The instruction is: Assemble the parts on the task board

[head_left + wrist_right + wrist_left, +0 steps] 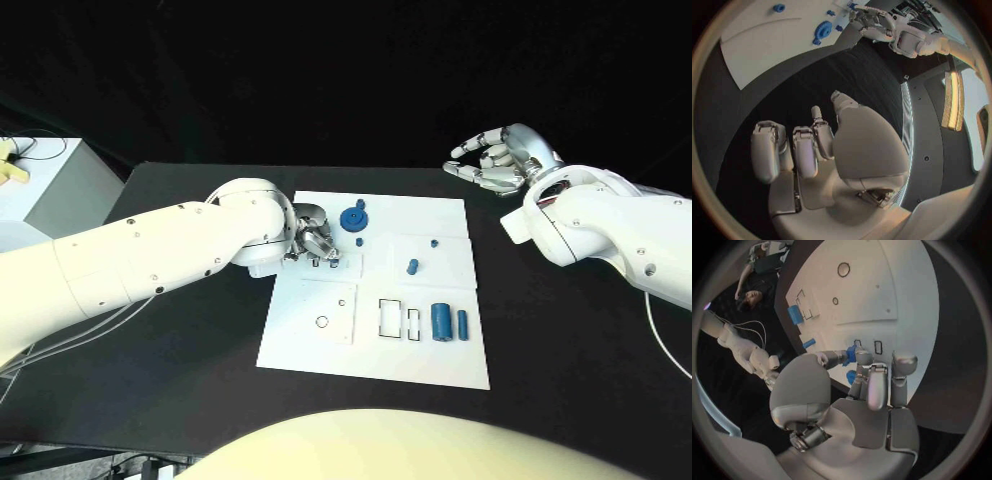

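The left hand [312, 246] pinches a small blue part [851, 354] at the board's [433, 365] far-left corner for seating. The right hand [495, 158] hangs released, clear of the work.

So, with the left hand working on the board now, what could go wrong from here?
1. The left hand pinches a small blue part only at its fingertips; it might slip out.
2. The blue gear lies close beside those fingers and could be knocked.
3. The task board lies loose on the table, so pressing could shift it.
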`<state>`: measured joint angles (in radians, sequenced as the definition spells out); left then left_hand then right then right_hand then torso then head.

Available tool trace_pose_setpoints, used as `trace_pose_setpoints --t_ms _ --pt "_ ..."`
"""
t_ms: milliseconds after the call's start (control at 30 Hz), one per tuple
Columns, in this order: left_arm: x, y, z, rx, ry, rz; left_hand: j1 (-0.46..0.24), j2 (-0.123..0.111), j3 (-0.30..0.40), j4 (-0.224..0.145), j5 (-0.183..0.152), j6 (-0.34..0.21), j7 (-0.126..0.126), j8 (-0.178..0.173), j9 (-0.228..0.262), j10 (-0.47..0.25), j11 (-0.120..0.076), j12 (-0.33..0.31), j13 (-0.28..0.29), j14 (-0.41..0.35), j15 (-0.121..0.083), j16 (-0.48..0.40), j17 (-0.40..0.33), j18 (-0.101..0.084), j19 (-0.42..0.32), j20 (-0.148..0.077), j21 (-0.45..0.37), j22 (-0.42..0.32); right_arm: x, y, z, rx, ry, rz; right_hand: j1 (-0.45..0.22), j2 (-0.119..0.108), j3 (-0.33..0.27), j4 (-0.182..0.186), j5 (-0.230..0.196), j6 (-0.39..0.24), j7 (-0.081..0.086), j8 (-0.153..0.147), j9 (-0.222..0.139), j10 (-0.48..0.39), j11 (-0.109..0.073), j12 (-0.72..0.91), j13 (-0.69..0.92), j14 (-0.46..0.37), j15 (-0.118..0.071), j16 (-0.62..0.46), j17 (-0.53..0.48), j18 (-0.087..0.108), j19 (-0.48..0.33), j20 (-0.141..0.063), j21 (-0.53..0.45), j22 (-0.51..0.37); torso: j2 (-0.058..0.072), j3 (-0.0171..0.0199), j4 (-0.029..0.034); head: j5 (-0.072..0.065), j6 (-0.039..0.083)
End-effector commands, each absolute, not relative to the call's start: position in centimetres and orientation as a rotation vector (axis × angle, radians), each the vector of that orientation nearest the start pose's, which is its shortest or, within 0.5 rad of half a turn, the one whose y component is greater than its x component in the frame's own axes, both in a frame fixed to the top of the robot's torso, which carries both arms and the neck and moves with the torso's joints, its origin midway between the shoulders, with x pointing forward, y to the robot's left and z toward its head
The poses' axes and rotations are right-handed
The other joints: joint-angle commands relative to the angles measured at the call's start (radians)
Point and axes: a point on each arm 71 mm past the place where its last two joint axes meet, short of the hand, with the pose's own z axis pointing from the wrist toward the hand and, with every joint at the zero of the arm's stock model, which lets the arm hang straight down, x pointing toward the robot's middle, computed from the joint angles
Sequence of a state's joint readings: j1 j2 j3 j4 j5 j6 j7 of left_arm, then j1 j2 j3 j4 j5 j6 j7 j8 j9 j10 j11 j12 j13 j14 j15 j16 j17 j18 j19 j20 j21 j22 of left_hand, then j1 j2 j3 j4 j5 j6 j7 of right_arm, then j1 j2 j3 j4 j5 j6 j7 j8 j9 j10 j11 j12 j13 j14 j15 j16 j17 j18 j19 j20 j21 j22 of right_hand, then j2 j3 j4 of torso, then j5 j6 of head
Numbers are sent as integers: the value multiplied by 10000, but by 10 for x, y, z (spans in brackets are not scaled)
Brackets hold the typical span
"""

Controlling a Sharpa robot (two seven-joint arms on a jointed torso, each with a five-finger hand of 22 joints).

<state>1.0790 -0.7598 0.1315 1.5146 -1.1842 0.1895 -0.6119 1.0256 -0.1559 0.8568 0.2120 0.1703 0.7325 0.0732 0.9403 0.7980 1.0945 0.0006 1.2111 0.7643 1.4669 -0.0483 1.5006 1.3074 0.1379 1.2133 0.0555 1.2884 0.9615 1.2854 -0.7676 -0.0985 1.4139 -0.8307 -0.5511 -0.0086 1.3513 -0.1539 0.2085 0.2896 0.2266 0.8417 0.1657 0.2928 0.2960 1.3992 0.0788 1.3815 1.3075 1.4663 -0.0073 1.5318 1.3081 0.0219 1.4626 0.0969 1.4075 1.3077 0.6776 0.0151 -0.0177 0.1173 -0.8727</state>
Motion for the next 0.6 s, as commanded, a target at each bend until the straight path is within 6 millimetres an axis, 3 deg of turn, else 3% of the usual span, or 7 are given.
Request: trace_pose_setpoints --t_ms 33,600 --pt "475 182 -227 -1317 23290 -3843 -17 112 2085 -2142 29 92 9 70 10 51 12 51 -9 448 -74 66 1093 -144 55 10 41 16 519 -209 -163 4461 15387 8712 -93 -14 11 2 24 -15 -20 -26 2 -54 3 -57 1007 840 88 -59 1876 164 465 49 -27 1581 3 5 -6 -2 1" --pt "473 182 -229 -1093 23445 -3692 -16 114 2101 -2155 29 102 4 67 6 53 7 42 -25 448 -80 63 1086 -148 67 6 53 34 519 -209 -164 4477 15426 8690 -129 -19 3 -6 50 -20 -21 -29 2 -52 3 -51 1011 839 87 -61 1874 165 464 49 -35 1577 -4 12 -8 19 1"
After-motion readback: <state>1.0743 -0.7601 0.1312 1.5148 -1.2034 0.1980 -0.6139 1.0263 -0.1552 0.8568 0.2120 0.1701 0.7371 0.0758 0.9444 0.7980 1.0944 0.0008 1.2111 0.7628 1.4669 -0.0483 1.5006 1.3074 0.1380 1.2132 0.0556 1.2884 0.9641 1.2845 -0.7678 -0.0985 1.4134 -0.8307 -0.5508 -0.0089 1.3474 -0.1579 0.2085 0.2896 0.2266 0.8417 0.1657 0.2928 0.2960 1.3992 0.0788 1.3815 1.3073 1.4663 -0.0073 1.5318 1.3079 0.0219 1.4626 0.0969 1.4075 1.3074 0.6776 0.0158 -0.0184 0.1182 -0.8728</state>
